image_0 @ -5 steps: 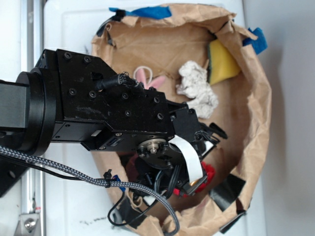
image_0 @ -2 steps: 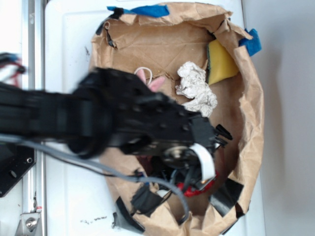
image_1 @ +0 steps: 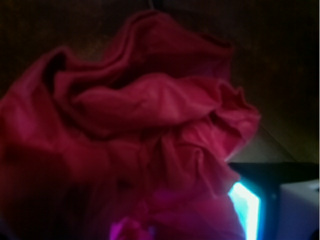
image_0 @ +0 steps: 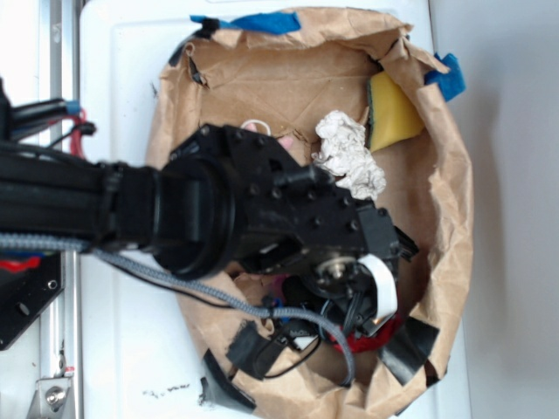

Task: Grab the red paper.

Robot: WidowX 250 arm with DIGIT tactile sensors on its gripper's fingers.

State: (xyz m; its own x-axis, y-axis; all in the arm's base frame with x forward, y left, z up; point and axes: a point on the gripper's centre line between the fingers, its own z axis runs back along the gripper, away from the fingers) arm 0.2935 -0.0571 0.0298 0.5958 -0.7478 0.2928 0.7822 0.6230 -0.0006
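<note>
Black robot gripper [image_0: 377,325] reaches down into the lower-right part of the crumpled brown paper bag [image_0: 450,227]; fingertips hidden under the wrist hardware, so can't tell if jaws are wide, narrow or clamped. Bright red wrinkly tissue paper wad [image_1: 130,145] sits right below the wrist cam, fills nearly the whole view, folds dim & blurry. In exterior view only a red sliver [image_0: 381,336] shows under the gripper, near the bag's bottom-right wall, beside black tape. Off-white crumpled paper wad [image_0: 348,155] lies further up in the bag, apart from the gripper, touching the yellow sponge w/ dark green edge [image_0: 393,112]. Pink plush rabbit [image_0: 266,133] mostly hidden behind the black arm [image_0: 175,218]. Blue tape strip [image_0: 262,19] on the bag's top rim.
</note>
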